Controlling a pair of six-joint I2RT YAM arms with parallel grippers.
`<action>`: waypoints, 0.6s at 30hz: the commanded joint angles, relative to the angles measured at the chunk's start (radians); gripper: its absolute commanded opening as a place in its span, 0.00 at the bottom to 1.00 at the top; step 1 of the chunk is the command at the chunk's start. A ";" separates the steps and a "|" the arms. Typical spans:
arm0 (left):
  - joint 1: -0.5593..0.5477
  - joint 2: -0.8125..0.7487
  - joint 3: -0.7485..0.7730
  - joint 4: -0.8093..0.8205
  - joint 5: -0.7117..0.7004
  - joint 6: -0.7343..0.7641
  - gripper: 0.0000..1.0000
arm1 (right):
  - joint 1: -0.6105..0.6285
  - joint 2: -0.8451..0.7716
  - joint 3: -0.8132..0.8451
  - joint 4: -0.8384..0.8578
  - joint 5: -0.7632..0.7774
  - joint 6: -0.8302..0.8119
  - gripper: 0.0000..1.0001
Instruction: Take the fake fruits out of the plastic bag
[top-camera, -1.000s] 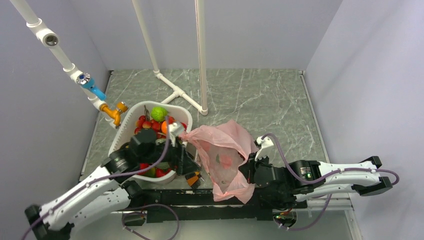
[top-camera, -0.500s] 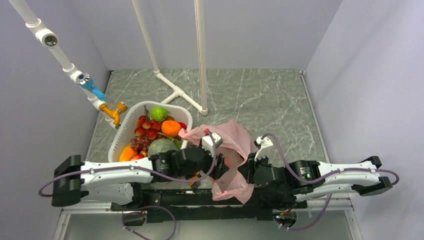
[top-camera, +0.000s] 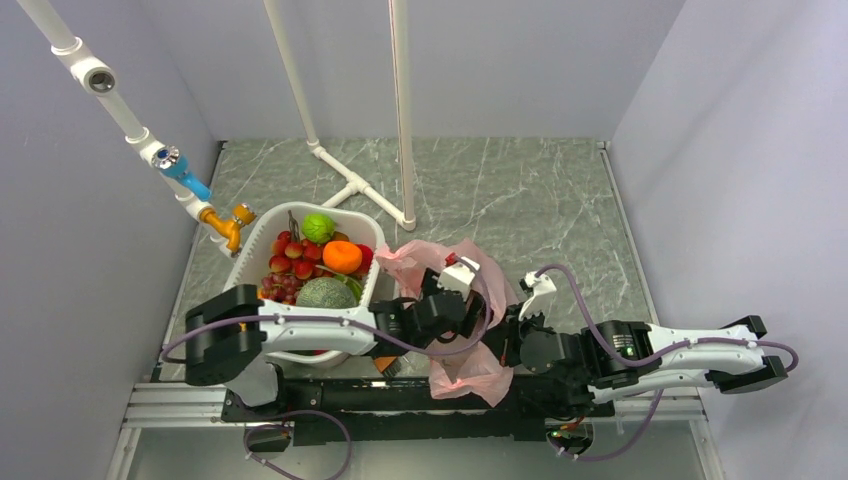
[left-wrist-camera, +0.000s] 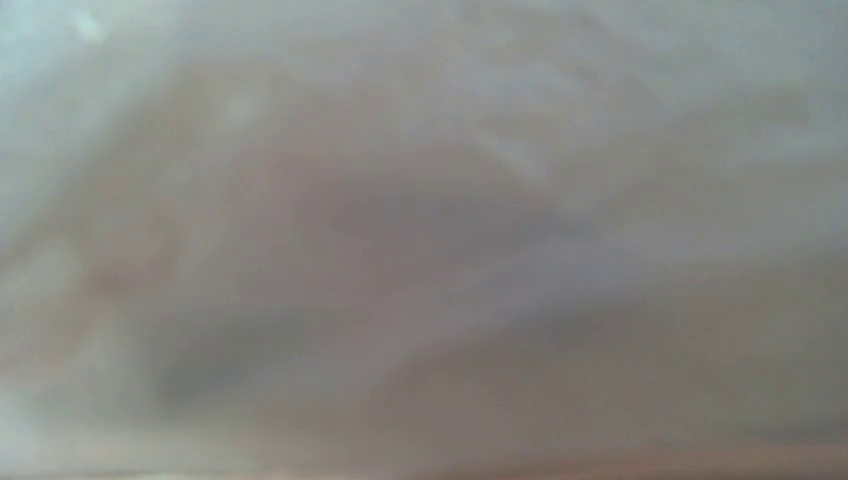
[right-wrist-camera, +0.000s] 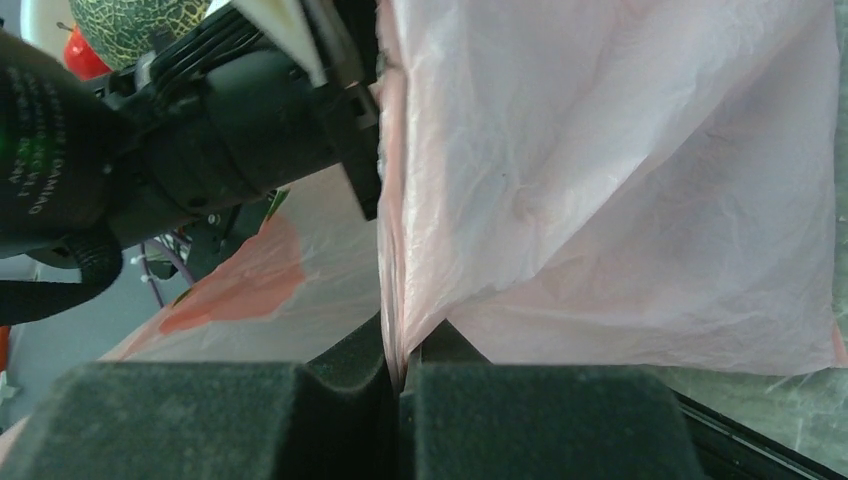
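The pink plastic bag (top-camera: 470, 365) lies crumpled at the table's near edge between the arms. My right gripper (right-wrist-camera: 400, 375) is shut on a pinched fold of the bag (right-wrist-camera: 600, 180); in the top view the right gripper (top-camera: 512, 338) is at the bag's right side. My left gripper (top-camera: 472, 302) reaches into the bag's top, its fingers hidden by film. The left wrist view shows only blurred pinkish-grey film. No fake fruit shows plainly in the bag. An orange-red patch (right-wrist-camera: 240, 285) shows through the film; I cannot tell what it is.
A white basket (top-camera: 243, 255) left of the bag holds a light green fruit (top-camera: 318, 227), an orange one (top-camera: 343, 257), small red fruits, grapes and a netted melon (top-camera: 325, 293). A white pipe frame (top-camera: 355, 185) stands behind. My left arm's black wrist (right-wrist-camera: 200, 130) crowds the bag.
My left arm has swung from over the basket rightward and pushed its gripper into the bag. My right gripper has kept its hold on the bag.
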 joint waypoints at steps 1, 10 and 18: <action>0.034 0.082 0.102 0.014 -0.068 -0.062 0.78 | 0.002 -0.011 0.002 -0.011 -0.005 0.014 0.00; 0.095 0.197 0.167 0.032 -0.084 -0.093 0.75 | 0.002 -0.005 0.005 -0.019 -0.019 0.015 0.00; 0.173 0.273 0.194 0.038 -0.022 -0.150 0.91 | 0.002 -0.006 0.005 -0.020 -0.021 0.015 0.00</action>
